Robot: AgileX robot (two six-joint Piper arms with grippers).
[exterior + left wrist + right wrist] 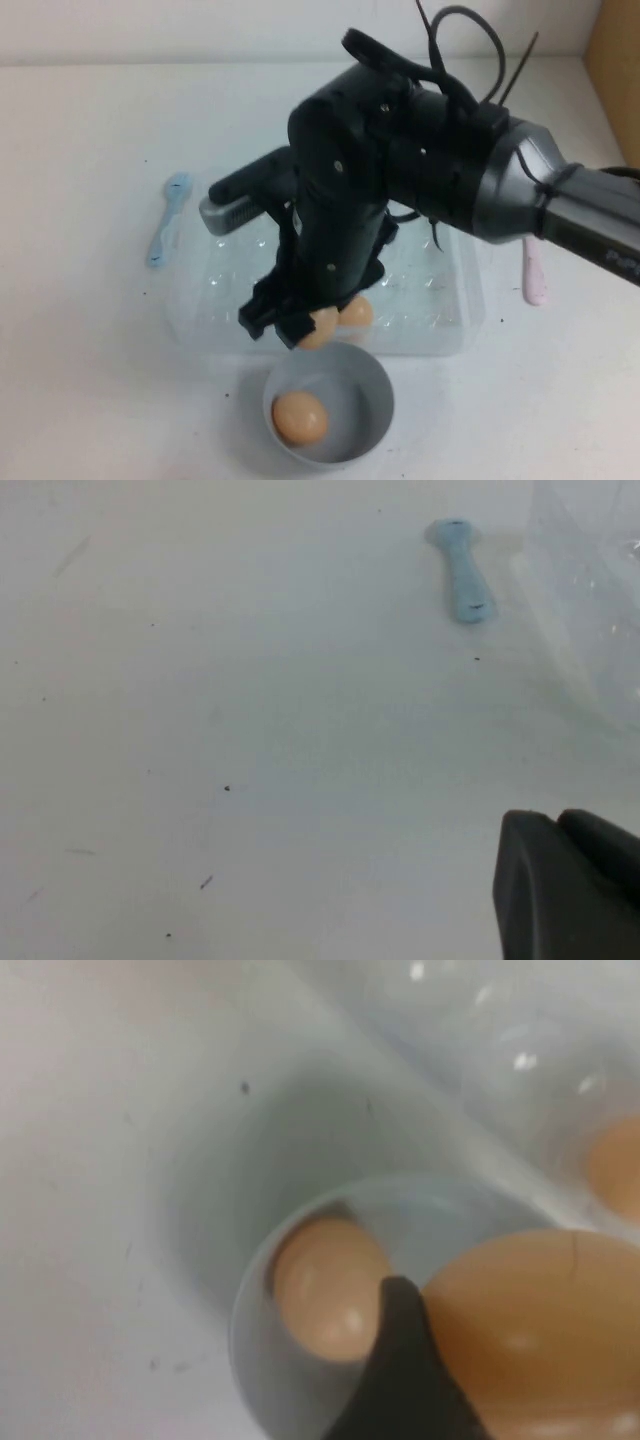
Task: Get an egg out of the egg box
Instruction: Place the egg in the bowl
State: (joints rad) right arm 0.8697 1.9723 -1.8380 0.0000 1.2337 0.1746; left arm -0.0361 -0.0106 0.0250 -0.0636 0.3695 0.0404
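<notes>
Now the right gripper hangs over the near edge of the egg box, just above the far rim of the grey-blue bowl. Its fingers are closed on the egg, which sits between them, lifted out of the dimples; in the right wrist view the held egg fills the lower corner beside one dark finger. A second egg lies in the box just behind the held one, touching or almost touching it. A third egg rests inside the bowl, on the side nearer the robot's left. The bowl stands on the white table, right against the near side of the box.

The left gripper is low over bare table, well apart from the box, and it is closed. A blue spoon lies to the left of the box and a pink spoon to its right.
</notes>
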